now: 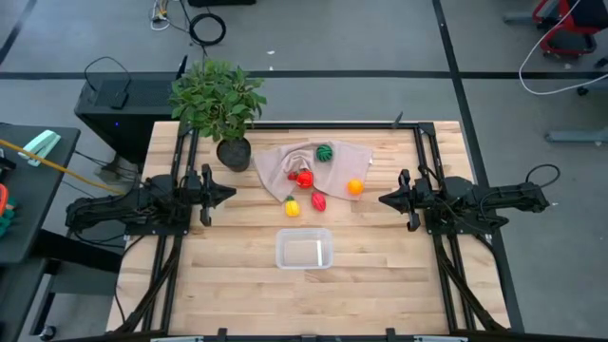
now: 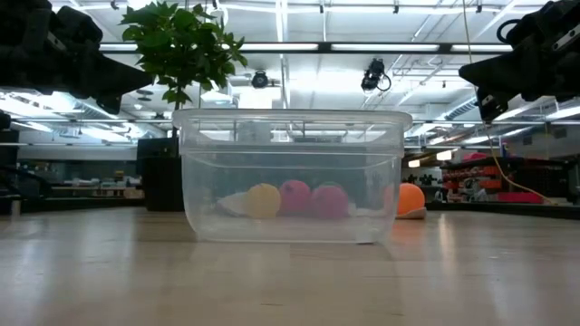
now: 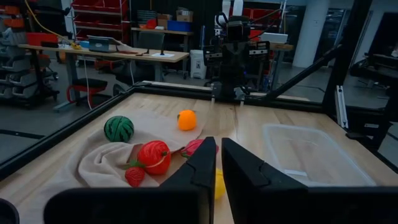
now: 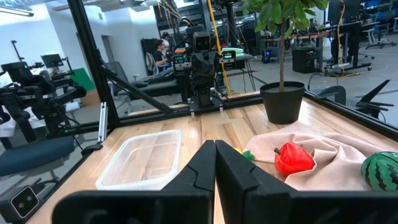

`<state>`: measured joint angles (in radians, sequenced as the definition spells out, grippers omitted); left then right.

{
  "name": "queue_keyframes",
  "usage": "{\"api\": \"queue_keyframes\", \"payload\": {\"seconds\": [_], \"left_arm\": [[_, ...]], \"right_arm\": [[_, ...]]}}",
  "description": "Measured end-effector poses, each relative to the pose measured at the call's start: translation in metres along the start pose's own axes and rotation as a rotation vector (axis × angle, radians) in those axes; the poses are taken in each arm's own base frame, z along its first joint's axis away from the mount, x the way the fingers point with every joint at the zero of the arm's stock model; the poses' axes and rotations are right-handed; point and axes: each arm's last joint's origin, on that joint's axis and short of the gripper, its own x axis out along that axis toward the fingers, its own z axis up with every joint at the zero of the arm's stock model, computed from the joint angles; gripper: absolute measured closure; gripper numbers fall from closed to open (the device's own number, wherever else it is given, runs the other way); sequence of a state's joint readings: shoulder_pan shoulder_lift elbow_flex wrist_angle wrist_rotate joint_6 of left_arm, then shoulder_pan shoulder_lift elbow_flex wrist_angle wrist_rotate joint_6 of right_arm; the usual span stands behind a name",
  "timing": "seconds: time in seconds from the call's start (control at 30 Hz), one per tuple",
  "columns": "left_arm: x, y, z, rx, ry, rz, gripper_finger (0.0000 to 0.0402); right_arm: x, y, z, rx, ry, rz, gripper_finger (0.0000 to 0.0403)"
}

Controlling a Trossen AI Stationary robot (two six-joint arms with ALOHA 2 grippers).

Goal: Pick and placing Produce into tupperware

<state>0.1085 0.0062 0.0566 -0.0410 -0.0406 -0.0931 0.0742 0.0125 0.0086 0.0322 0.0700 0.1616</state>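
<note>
The worktop (image 1: 380, 285) is pale striped wood framed by black rails. A beige cloth (image 1: 285, 163) near its far edge carries a dark green ball with darker stripes (image 1: 325, 152) and a glossy red piece (image 1: 304, 178). Off the cloth lie a yellow piece (image 1: 292, 207), a second red one (image 1: 318, 201) and an orange one (image 1: 354, 187). The tupperware (image 1: 304, 251) is clear. The plant (image 1: 217, 95) is leafy green in a black pot. Both arms are black.

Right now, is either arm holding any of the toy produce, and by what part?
Nothing is held. The left gripper and right gripper hover empty at the table's sides, while the clear rectangular plastic container sits empty.
</note>
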Motion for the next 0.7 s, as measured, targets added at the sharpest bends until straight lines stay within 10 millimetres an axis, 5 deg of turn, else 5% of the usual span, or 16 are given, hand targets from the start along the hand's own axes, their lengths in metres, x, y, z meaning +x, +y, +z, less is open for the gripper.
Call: {"api": "queue_keyframes", "payload": {"seconds": [0.7], "left_arm": [[0.0,0.0,-0.0001,0.0,0.0,0.0,0.0373]], "right_arm": [[0.0,0.0,0.0,0.0,0.0,0.0,0.0386]]}}
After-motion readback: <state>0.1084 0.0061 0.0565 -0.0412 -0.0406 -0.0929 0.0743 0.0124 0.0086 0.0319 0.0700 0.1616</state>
